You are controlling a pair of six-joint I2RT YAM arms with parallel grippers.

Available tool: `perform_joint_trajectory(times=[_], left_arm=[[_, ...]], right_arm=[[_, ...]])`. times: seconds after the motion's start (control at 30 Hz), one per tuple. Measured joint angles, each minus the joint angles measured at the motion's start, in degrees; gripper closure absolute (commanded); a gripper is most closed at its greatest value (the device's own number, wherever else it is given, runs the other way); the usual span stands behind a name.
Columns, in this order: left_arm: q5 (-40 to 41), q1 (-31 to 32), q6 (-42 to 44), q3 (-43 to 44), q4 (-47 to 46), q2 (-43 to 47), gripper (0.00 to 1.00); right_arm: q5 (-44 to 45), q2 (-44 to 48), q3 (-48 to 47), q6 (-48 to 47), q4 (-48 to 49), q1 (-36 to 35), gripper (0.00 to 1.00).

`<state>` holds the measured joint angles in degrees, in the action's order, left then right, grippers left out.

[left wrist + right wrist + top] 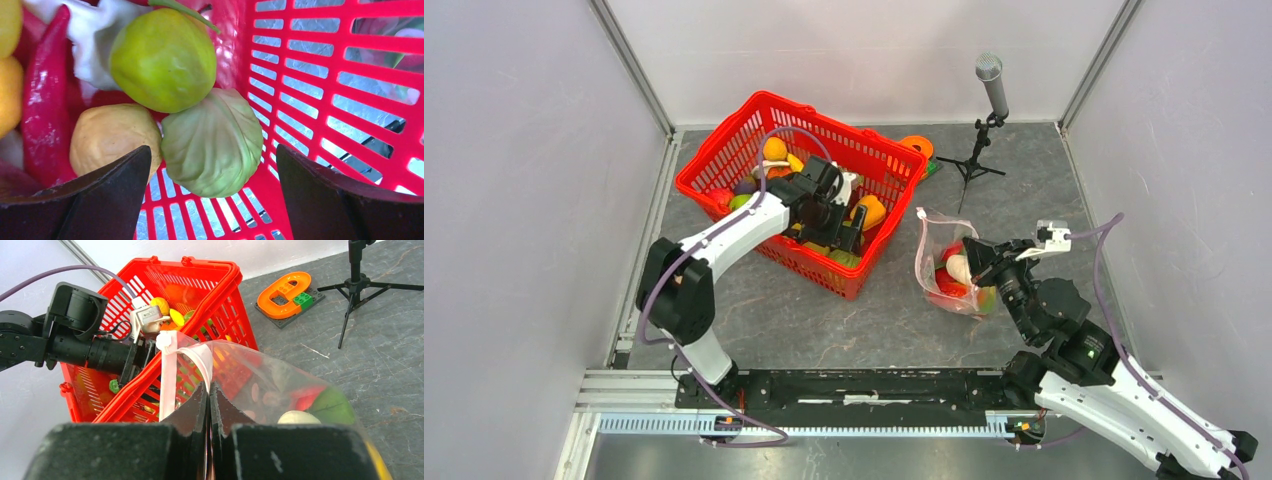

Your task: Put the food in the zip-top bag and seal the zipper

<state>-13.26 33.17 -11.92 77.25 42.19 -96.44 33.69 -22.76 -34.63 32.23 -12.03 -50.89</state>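
Toy food fills the red mesh basket (pixel 724 150). My left gripper (pixel 842 228) hangs inside it, open. In the left wrist view a pale green cabbage (pixel 210 130) lies between the spread fingers of the left gripper (pixel 212 149), untouched. Beside the cabbage are a green round fruit (pixel 162 60), a tan potato (pixel 110 135) and a red chili (pixel 45 90). The zip-top bag (pixel 939 255) stands right of the basket, with red, white and green food inside. My right gripper (pixel 209 386) is shut on the bag's (pixel 270 380) top edge by the pale-pink zipper (pixel 168 375), holding the mouth up.
A microphone on a black tripod (pixel 992 85) stands at the back right. A flat orange e-shaped object (pixel 917 148) lies behind the basket's right corner. The basket's red slotted wall (pixel 320 45) is close on the left gripper's right side.
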Motion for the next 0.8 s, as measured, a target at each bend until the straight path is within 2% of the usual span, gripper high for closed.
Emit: perform_joint_trajectory(times=[0.37,0.67,0.73,0.8], left_arm=[[-0.28,2.25,2.05,0.17,2.78,-4.22,0.03],[2.19,4.61,4.92,2.69,6.14,-6.95,0.01],[3.67,5.60,5.77,4.04,7.50,-8.46,0.06],[5.16,6.27,6.27,4.57,8.44,-9.53,0.22]], right_arm=[[0.63,-1.38,0.00,-0.63,0.33,0.00,0.93],[0.96,-2.10,0.00,-1.05,0.76,0.00,0.92],[0.96,-2.10,0.00,-1.07,0.81,0.00,0.92],[0.94,-2.19,0.00,-1.09,0.83,0.00,0.92]])
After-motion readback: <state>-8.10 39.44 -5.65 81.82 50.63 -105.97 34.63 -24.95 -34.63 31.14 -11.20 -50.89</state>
